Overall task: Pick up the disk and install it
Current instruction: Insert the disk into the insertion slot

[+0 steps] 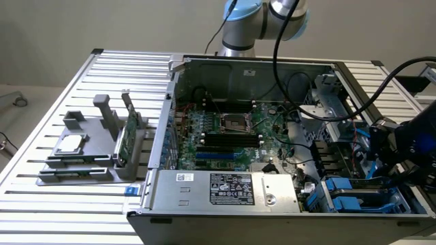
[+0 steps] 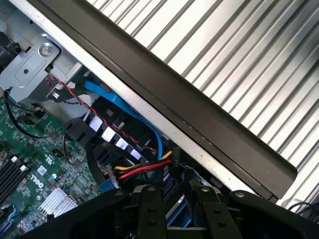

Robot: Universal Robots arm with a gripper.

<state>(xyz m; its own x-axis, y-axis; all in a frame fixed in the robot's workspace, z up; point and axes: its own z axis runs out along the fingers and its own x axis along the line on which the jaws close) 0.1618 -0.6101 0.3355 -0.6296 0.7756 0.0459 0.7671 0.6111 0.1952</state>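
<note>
Exterior view: gripper [image 1: 401, 153] hangs over drive bay [image 1: 344, 196] at case [image 1: 252, 60] corner, exterior view's right | wrist view: jaws half-closed, holding nothing, bay just beyond | disk long axis unreadable | 1 arm

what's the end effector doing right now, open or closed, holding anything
end effector: part open, not holding anything; it sits at the edge of the computer case

White "DELL" logo printed on the green motherboard [image 2: 35, 172].
</note>
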